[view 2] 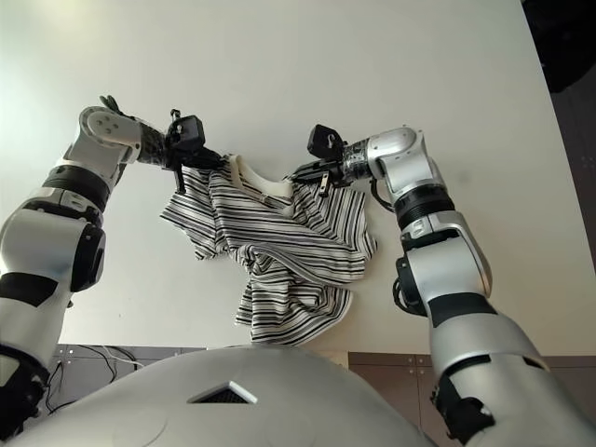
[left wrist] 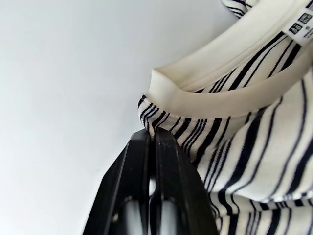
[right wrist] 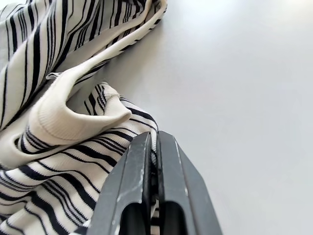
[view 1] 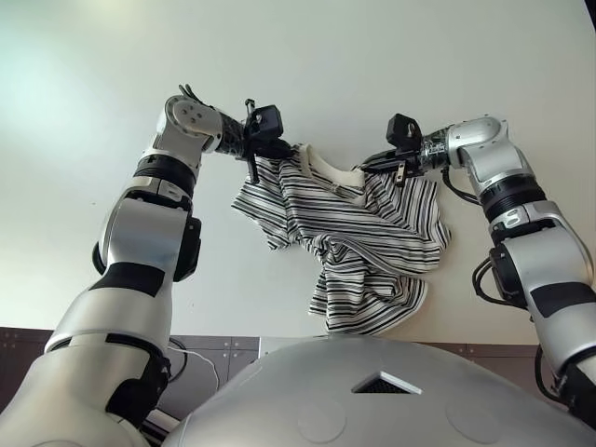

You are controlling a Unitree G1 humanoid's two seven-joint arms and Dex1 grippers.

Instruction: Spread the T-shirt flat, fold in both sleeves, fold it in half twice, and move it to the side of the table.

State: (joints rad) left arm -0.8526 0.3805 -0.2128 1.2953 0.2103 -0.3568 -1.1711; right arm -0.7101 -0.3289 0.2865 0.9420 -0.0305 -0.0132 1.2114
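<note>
A black-and-white striped T-shirt (view 1: 358, 251) with a cream collar (view 1: 331, 177) lies crumpled on the white table (view 1: 326, 56), its lower part bunched toward the near edge. My left gripper (view 1: 284, 149) is shut on the shirt's shoulder just left of the collar; the left wrist view has its black fingers (left wrist: 164, 161) pinching striped fabric beside the collar (left wrist: 220, 93). My right gripper (view 1: 377, 160) is shut on the shoulder right of the collar, and its fingers (right wrist: 166, 166) clamp striped cloth in the right wrist view. Both grips sit at the shirt's far edge.
Bare white tabletop stretches beyond and to both sides of the shirt. The table's near edge (view 1: 223, 333) runs just below the bunched hem, with cables (view 1: 200, 358) on the floor under it.
</note>
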